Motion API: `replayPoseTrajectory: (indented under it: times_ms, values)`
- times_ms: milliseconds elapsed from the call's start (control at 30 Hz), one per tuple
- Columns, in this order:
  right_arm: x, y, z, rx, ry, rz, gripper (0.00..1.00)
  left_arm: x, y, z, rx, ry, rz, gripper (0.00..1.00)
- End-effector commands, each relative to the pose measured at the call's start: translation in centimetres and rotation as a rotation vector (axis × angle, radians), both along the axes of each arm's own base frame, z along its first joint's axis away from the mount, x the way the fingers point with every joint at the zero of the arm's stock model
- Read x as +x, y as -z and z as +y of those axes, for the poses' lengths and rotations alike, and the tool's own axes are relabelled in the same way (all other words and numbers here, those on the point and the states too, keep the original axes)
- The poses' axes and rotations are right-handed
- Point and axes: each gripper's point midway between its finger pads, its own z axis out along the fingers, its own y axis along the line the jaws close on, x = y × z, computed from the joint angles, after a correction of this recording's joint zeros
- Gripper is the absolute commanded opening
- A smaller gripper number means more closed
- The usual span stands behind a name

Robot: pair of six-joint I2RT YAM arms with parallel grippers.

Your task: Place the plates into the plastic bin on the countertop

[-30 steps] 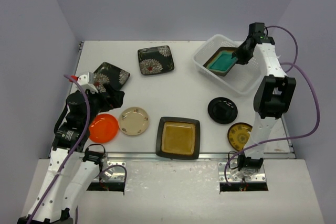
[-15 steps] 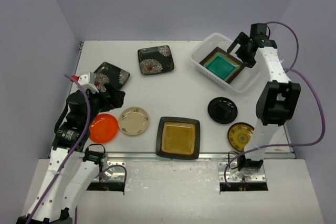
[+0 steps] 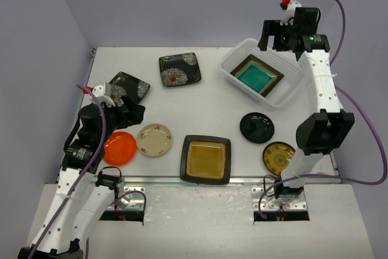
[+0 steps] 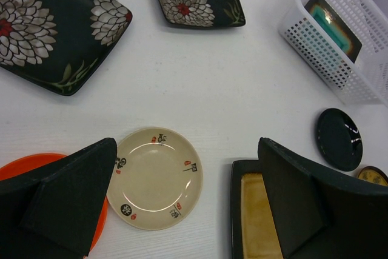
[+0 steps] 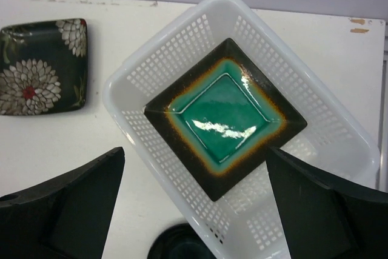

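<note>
The teal-centred square plate (image 3: 257,76) lies flat in the white plastic bin (image 3: 230,68) at the back right; the right wrist view shows it too (image 5: 224,113). My right gripper (image 3: 280,36) is open and empty, high above the bin's far side (image 5: 195,150). My left gripper (image 3: 124,111) is open and empty above the cream round plate (image 4: 156,177), between the orange plate (image 3: 119,148) and the amber-centred square plate (image 3: 205,158). Two black floral square plates (image 3: 180,69) (image 3: 127,87) lie at the back left. The black round plate (image 3: 257,127) and the yellow-patterned dark plate (image 3: 277,156) lie at the right front.
The white countertop (image 3: 206,104) ends at a metal rail (image 3: 200,180) along the front. Grey walls close in the back and both sides. The right arm's upright link stands beside the yellow-patterned plate.
My right gripper has let go of the teal plate, opened, and risen up and back from the bin. The plate went from tilted to flat. The left arm has hardly moved.
</note>
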Motion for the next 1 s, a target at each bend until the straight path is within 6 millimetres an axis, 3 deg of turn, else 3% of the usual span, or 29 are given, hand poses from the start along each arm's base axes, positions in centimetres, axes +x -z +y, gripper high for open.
replayPoseTrajectory:
  times_ms: [0, 200, 367, 467, 700, 800, 967]
  values:
    - [-2.5, -1.0, -0.9, -0.093, -0.048, 0.003, 0.99, 0.6, -0.7, -0.5, 0.002, 0.022, -0.039, 1.0]
    - [-3.8, -1.3, -2.5, -0.102, -0.011, 0.047, 0.99, 0.7, -0.4, -0.4, 0.007, 0.017, -0.024, 1.0]
    - [-6.2, -2.6, -6.5, -0.051, 0.03, 0.002, 0.99, 0.7, -0.3, -0.5, 0.009, 0.021, -0.017, 1.0]
    - [-7.1, -3.2, -5.9, -0.017, -0.006, -0.031, 0.99, 0.7, -0.3, -0.6, 0.009, 0.024, -0.018, 1.0]
    - [-6.3, -3.3, -0.5, 0.139, -0.091, -0.03, 0.99, 0.5, -0.9, -0.1, 0.007, -0.007, -0.042, 1.0]
    - [-6.4, -2.0, 4.5, 0.175, -0.145, 0.013, 0.99, 1.0, -0.3, -0.2, 0.007, -0.006, -0.007, 1.0]
    - [-8.5, 1.7, 9.7, 0.171, -0.123, 0.153, 0.99, 2.9, 0.5, -1.0, -0.033, -0.017, 0.093, 1.0]
